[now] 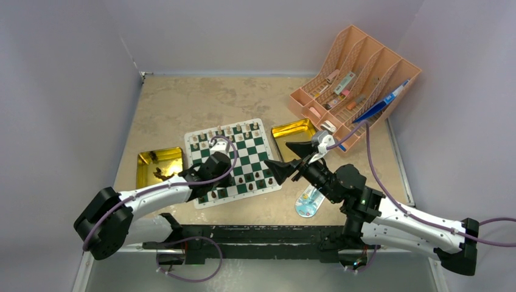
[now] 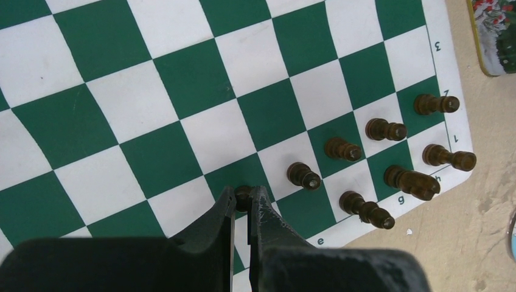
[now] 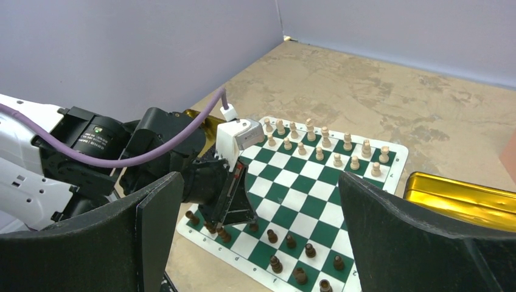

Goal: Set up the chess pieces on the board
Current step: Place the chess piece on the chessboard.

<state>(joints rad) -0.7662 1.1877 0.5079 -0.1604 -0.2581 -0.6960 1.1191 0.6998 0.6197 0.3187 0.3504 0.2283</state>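
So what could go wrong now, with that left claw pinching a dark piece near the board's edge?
The left gripper pinches the dark pawn only near its top, so it might slip or topple on release. The next pawn stands on the neighbouring square; the opening jaws could knock it. The right gripper hangs wide open by the board's right edge; a low move could sweep pieces there.

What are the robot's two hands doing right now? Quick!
Left gripper: closed on a dark chess piece.
Right gripper: wide open, holding nothing.
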